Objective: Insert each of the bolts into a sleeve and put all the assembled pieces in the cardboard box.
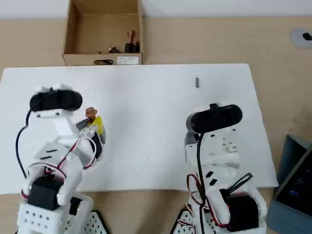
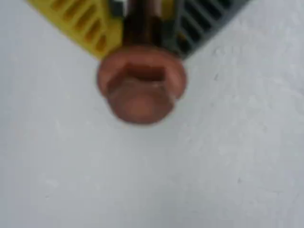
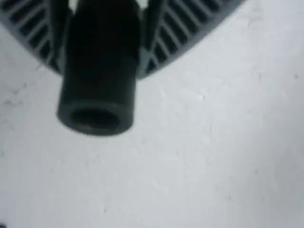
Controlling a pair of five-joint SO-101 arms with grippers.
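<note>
A copper bolt point(image 2: 141, 85) is clamped between the yellow and grey fingers of my left gripper point(image 2: 142, 21), its hex head toward the white mat. From above the bolt's head point(image 1: 90, 112) pokes out of the left gripper point(image 1: 92, 126) over the mat's left side. A black sleeve point(image 3: 99, 71), open end outward, is held in my right gripper point(image 3: 102, 19) just over the mat. The right arm point(image 1: 213, 119) stands over the mat's right half. The cardboard box point(image 1: 73, 36) at the back left holds assembled pieces point(image 1: 130, 44).
A white mat point(image 1: 146, 146) covers the table's middle. A small dark piece point(image 1: 197, 82) lies on the mat at the back right. A dark device point(image 1: 295, 180) sits off the mat at the right edge, and a grey disc point(image 1: 302, 38) at the far right corner.
</note>
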